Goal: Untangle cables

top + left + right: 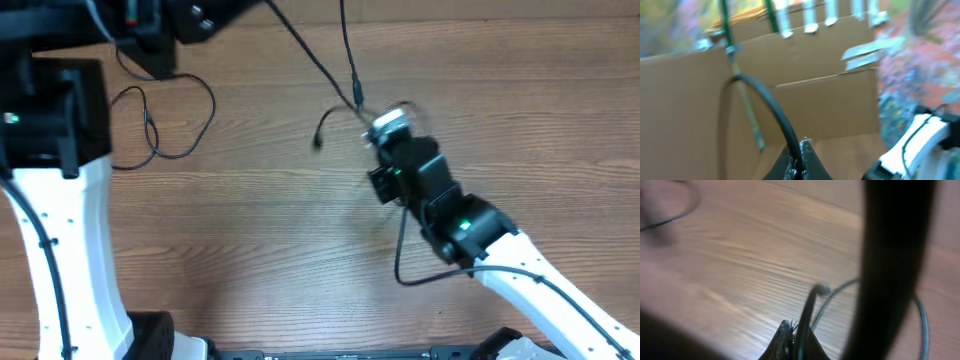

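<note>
Two thin black cables (310, 52) run taut from the top edge of the overhead view down to my right gripper (372, 112). A short plug end (318, 140) hangs off to its left. In the right wrist view the right gripper (799, 330) is shut on a thin black cable (807, 310). Another cable (148, 125) lies in a loose loop on the table at the left. My left gripper (802, 150) is raised and shut on a black cable (765, 100) that arcs up and to the left. In the overhead view its jaws are hidden.
The wooden table (250, 250) fills the overhead view. A cardboard box (815, 75) stands behind the left gripper. The white right arm (540, 280) reaches in from the bottom right, and the left arm's white base (60, 230) stands at the left edge.
</note>
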Robot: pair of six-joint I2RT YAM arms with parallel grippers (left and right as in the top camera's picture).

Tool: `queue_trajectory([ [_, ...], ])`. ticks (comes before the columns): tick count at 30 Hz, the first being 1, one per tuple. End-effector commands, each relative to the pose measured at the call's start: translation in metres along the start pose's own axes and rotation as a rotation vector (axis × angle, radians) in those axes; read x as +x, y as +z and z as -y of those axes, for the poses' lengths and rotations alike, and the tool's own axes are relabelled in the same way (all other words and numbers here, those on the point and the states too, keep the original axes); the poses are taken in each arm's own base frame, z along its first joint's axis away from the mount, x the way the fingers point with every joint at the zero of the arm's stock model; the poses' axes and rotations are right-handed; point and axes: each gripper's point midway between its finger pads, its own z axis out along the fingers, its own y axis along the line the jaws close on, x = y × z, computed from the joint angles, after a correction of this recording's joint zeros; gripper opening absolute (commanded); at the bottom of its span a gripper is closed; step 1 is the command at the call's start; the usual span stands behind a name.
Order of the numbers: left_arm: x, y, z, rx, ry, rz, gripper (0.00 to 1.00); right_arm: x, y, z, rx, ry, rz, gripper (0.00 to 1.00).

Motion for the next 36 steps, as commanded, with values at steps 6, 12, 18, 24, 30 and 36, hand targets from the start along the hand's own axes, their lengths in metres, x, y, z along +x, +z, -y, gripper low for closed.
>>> queue_trajectory([
  [6, -0.014, -0.073, -0.041, -0.312, 0.004, -0.020, 0.04, 0.076, 0.013, 0.147, 0.256, 0.427, -0.232, 0.15],
  [12, -0.017, -0.108, -0.058, -0.446, 0.027, -0.028, 0.04, 0.117, 0.028, 0.172, 0.190, 0.583, -0.331, 0.33],
  [18, -0.008, -0.122, -0.078, -0.488, 0.003, -0.016, 0.04, 0.136, 0.041, 0.164, 0.148, 0.609, -0.404, 0.64],
  [24, 0.038, -0.145, -0.127, -0.505, -0.120, -0.019, 0.04, 0.126, 0.042, 0.132, -0.051, 0.653, -0.397, 1.00],
  [30, 0.092, -0.205, -0.175, -0.610, -0.282, -0.020, 0.04, 0.138, 0.036, 0.122, -0.072, 0.673, -0.461, 1.00],
  [36, 0.110, -0.289, -0.184, -0.794, -0.364, -0.011, 0.04, 0.145, 0.031, 0.118, -0.077, 0.683, -0.499, 1.00],
])
